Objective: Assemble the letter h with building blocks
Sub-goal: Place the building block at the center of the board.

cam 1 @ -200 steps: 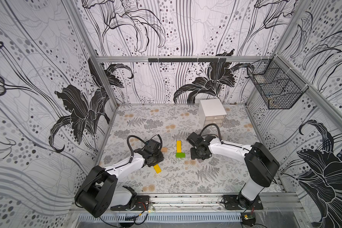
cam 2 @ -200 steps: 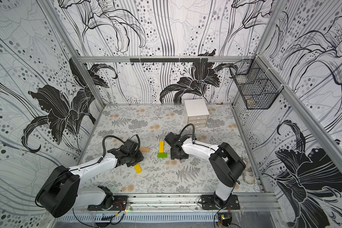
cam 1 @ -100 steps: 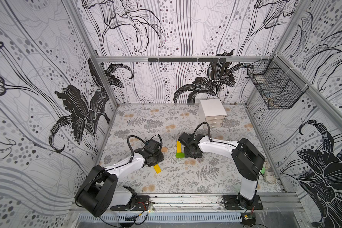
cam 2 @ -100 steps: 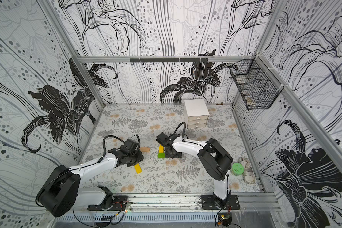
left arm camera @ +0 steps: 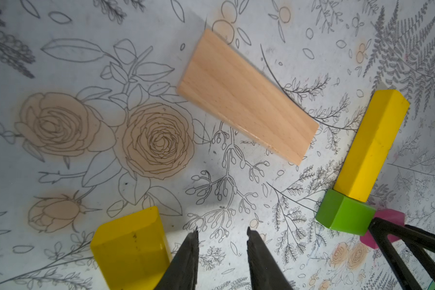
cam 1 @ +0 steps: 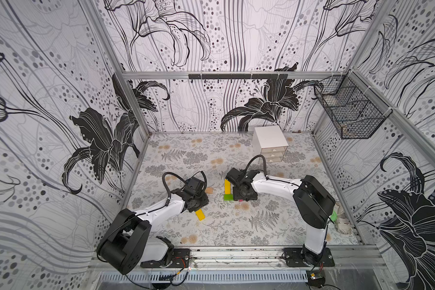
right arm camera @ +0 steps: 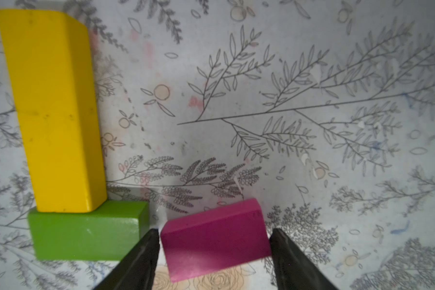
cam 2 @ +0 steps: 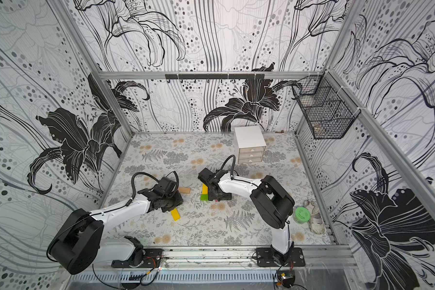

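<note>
A long yellow block (right arm camera: pixel 53 110) lies end-on against a short green block (right arm camera: pixel 86 231); both show in both top views (cam 1: pixel 227 187) (cam 2: pixel 204 197). Right of the green one lies the magenta block (right arm camera: pixel 214 238), slightly askew, with a narrow gap between the two. My right gripper (right arm camera: pixel 214 230) straddles it, open, with a sliver of floor showing at each finger. My left gripper (left arm camera: pixel 221 232) is open and holds nothing. A second yellow block (left arm camera: pixel 131 248) lies beside one of its fingers. The tan wood block (left arm camera: pixel 246 96) lies flat ahead of it.
A white drawer unit (cam 1: pixel 270 143) stands at the back. A wire basket (cam 1: pixel 349 113) hangs on the right wall. A round green lidded container (cam 2: pixel 302 215) and a crumpled cloth (cam 2: pixel 314 218) lie by the right wall near the right arm's base.
My right arm has swung left, bringing the magenta block beside the green one, and its jaws have widened off the block. The left arm has not moved.
</note>
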